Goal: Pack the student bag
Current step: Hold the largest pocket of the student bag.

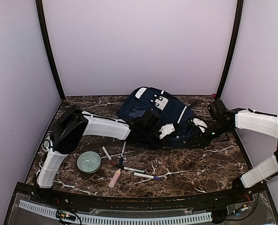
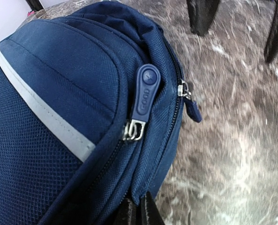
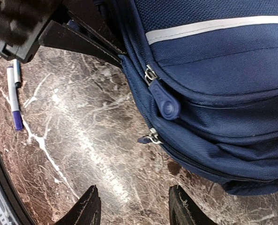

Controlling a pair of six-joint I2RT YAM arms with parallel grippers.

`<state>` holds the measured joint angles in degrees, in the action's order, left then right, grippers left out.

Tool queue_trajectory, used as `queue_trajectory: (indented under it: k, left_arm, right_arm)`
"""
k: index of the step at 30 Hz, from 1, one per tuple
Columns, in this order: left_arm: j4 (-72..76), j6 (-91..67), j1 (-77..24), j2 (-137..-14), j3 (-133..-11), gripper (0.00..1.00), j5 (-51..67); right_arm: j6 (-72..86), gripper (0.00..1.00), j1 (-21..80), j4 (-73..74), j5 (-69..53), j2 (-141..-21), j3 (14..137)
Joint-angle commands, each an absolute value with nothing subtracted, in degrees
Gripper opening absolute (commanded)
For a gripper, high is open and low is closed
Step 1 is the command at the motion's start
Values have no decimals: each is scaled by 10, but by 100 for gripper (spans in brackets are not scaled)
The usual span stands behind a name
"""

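The navy-blue student bag [image 1: 157,110] lies flat at the back middle of the marble table, zips closed. My left gripper [image 1: 149,131] is at the bag's near edge; in the left wrist view it [image 2: 135,213] is shut on a fold of the bag's fabric [image 2: 148,159] just below a blue rubber zip pull [image 2: 146,93]. My right gripper [image 1: 206,136] is at the bag's right end; in the right wrist view it [image 3: 135,211] is open and empty over bare table, a short way from a small zip pull [image 3: 150,137] and the larger blue pull [image 3: 166,103].
A pale green bowl [image 1: 88,162] stands at front left. Several pens and markers [image 1: 129,168] and a pinkish tube [image 1: 114,178] lie in front of the bag. Two pens [image 3: 13,93] also show in the right wrist view. Walls enclose the table.
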<state>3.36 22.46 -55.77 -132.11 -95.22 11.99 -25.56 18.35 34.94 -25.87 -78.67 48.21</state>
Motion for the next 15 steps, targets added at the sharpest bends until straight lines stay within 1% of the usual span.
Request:
queue_trajectory:
  k: [1,9,15]
  left_arm:
    - [99,124,-560,-1333,-1003,0,149]
    - [157,14,-563,-1358,-1039,0,162]
    - [171,-25,-569,-1373,-1063,0,171]
  right_arm:
    - [-237,50,182,348,-206,-776,486]
    - [-206,55,182,302,-116,-778,477]
    - [-184,56,182,268,-122,-801,483]
